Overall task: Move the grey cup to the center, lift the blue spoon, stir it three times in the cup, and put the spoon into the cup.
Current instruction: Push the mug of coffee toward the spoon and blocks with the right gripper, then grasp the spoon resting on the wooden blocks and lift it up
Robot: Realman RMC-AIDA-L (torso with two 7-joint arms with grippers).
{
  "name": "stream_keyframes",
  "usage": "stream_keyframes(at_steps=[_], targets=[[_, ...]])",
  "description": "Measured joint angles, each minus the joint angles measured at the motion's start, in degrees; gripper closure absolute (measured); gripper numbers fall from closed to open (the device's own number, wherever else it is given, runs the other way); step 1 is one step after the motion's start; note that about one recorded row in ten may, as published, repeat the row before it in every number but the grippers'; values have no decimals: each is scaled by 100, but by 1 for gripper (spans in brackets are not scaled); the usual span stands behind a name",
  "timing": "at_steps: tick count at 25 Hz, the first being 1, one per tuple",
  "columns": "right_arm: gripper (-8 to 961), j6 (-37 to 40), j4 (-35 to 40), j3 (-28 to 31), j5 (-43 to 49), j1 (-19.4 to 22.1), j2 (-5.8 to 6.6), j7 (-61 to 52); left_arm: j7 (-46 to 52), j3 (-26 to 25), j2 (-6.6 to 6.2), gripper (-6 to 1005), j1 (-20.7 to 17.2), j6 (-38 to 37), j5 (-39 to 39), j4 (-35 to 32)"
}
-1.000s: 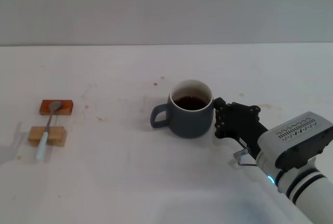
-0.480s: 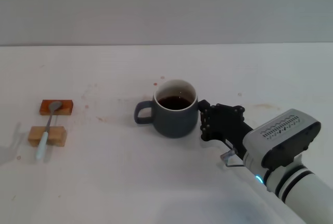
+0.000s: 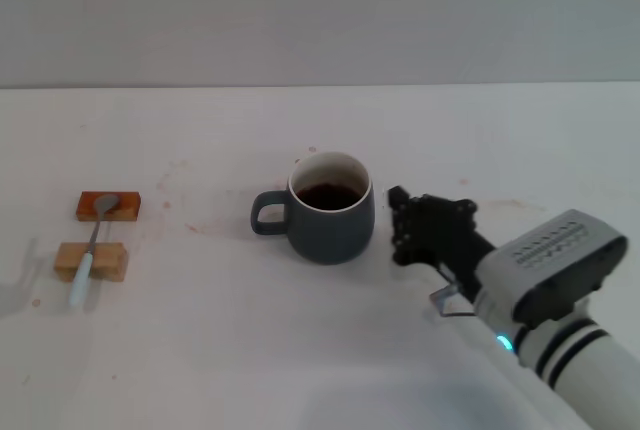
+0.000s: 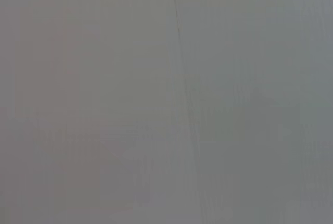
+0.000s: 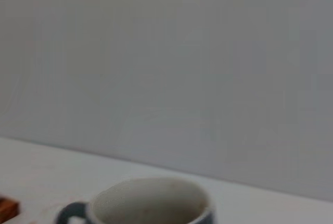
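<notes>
The grey cup (image 3: 331, 212) stands upright near the middle of the white table, its handle pointing left and dark brown liquid inside. In the right wrist view its cream rim (image 5: 151, 206) and part of its dark handle show low in the picture. My right gripper (image 3: 400, 225) is just right of the cup at table height, with a narrow gap between them. The blue spoon (image 3: 90, 245) lies at the far left, its metal bowl on the orange-red block (image 3: 108, 207) and its pale blue handle across the tan wooden block (image 3: 91, 261). My left gripper is out of view.
The white table (image 3: 220, 350) runs back to a grey wall (image 3: 320, 10). A corner of the orange-red block (image 5: 6, 208) shows in the right wrist view. The left wrist view shows only plain grey surface.
The cup has slid left toward the table's middle with my right gripper against its right side. The gripper has now drawn back a little, leaving a gap. The spoon has not moved.
</notes>
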State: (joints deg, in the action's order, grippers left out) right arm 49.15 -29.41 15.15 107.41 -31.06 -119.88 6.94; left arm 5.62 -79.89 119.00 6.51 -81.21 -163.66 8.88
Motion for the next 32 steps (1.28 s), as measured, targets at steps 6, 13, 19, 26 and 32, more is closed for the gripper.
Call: stream_keyframes(at_steps=[6,13,19,26,32], targets=[[954,614,385,286,-16,277,0,0,0,0,1,184,-38,-12,-1,0],[954,1015,828,1002,-23,596,33,0,180,419,9,184,-152,-100,-3,7],[954,1098,1092,1485,-34,755,51,0,608,1003,5,184,-501,-212,1,310],[954,1104,1200,1641,-37,756,53,0,600,1603,5,183,-635,130,0,504],[954,1096,1217,1647,-38,727,53,28,583,1804,8,183,-537,661,0,627]])
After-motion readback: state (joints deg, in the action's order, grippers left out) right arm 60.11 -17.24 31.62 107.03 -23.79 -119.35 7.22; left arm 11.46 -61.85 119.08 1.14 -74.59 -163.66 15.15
